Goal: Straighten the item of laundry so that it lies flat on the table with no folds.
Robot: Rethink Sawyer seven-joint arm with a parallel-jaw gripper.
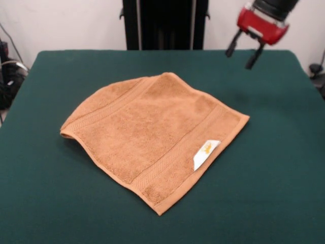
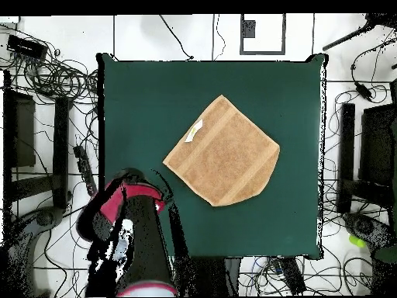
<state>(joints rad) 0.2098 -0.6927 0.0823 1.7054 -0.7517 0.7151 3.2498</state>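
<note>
The orange-tan towel (image 1: pixel 152 132) lies near the middle of the dark green table (image 1: pixel 45 203), turned like a diamond. Its white label (image 1: pixel 205 153) with a yellow mark sits near the right hem. The towel's left side ends in a rounded, thick edge where a corner looks folded under; the rest lies mostly flat. My gripper (image 1: pixel 240 58) hangs above the table's far right corner, well away from the towel, with both black fingers apart and nothing between them. In the overhead view the towel (image 2: pixel 221 151) sits right of centre on the table (image 2: pixel 147 85), and my red and black arm (image 2: pixel 128 233) covers the lower left corner.
The black pedestal (image 1: pixel 162 23) stands behind the table's far edge. Cables (image 1: pixel 7 76) lie off the table's left side. In the overhead view cables (image 2: pixel 54 77) and black stands (image 2: pixel 345 155) surround the table on the floor.
</note>
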